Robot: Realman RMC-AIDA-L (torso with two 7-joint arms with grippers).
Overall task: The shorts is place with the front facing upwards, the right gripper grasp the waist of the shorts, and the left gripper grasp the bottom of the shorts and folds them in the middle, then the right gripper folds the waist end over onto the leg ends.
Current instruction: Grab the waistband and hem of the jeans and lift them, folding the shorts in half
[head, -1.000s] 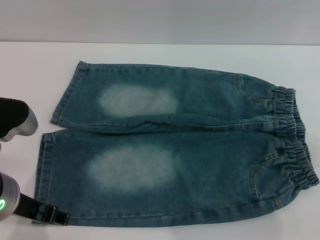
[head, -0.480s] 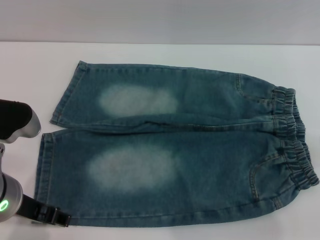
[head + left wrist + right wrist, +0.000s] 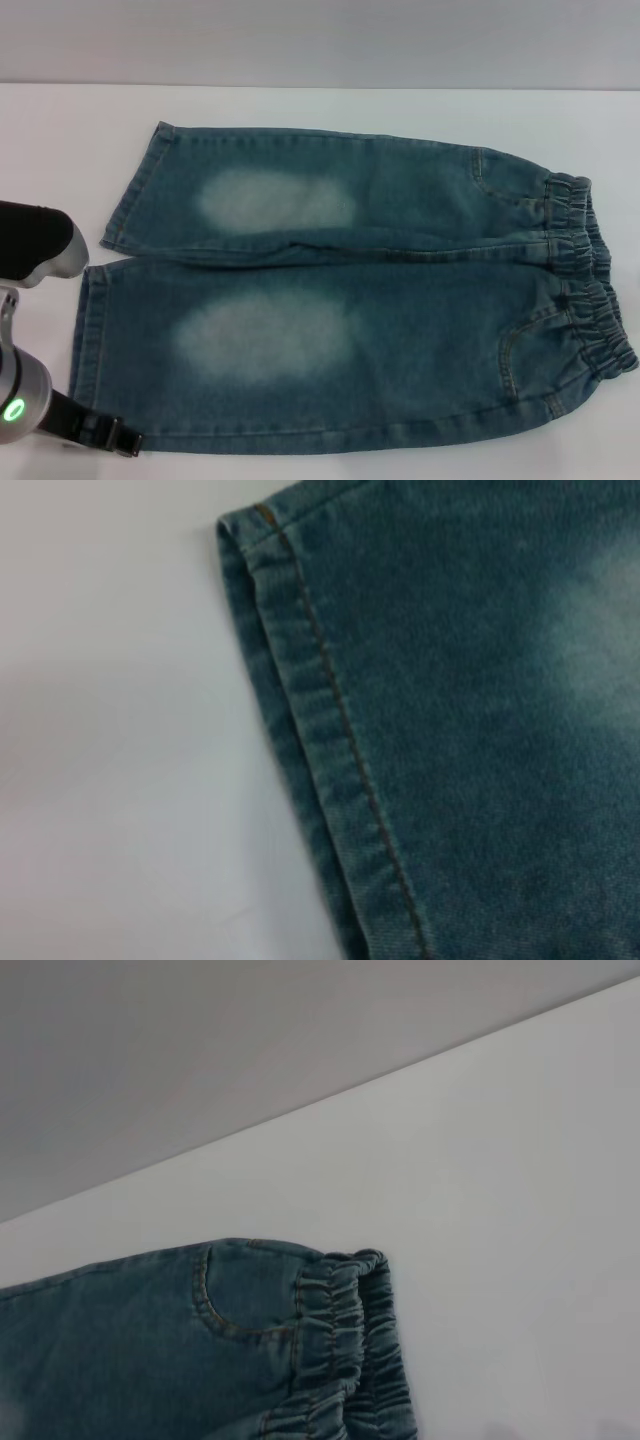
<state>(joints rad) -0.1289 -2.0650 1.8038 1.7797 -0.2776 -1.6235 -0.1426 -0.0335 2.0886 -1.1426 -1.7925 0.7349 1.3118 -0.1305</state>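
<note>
Lying lengthwise, the blue denim shorts (image 3: 350, 290) put their stitched leg hems (image 3: 85, 330) beside the black left gripper (image 3: 105, 435); whether it is clenched, I cannot tell.

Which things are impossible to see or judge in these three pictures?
- Left gripper: head view, only part of it shows at the left edge near the shorts; open or shut is unclear. Its own wrist view shows just the hem.
- Right gripper: in no view.
- Back of the shorts: hidden against the table.
- Waistband: right wrist view, cut off by the bottom edge.
</note>
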